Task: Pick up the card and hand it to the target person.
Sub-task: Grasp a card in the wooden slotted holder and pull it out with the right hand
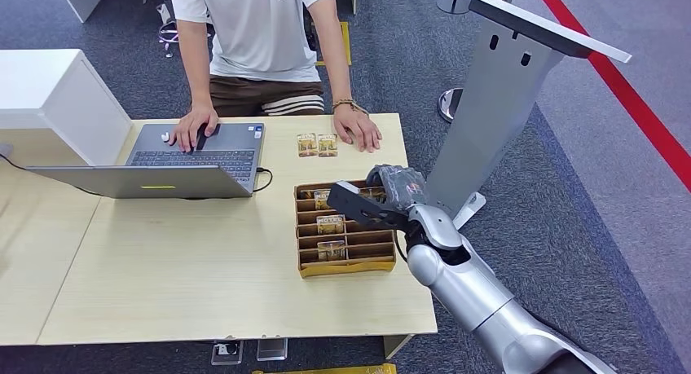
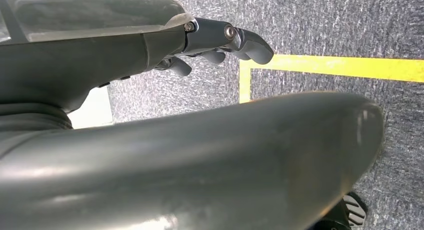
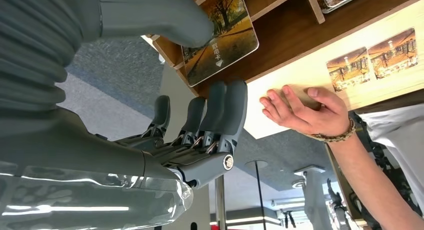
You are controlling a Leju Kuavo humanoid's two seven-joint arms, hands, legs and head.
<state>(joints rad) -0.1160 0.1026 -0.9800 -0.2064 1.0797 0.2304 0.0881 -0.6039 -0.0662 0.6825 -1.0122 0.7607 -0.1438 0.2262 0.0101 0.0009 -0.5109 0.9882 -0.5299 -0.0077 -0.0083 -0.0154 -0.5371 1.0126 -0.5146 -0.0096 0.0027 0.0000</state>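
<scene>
The right hand (image 3: 200, 125) reaches over the far end of the wooden tray (image 1: 342, 264), thumb and fingers closing on a card (image 3: 222, 37) standing in its slot; whether it is gripped I cannot tell. The left hand (image 2: 220, 42) hangs empty, fingers loosely apart.

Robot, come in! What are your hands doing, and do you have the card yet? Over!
Right hand over the card tray, thumb on a card, not lifted. Left hand hanging, holding nothing. Person's hand waiting on the table.
</scene>
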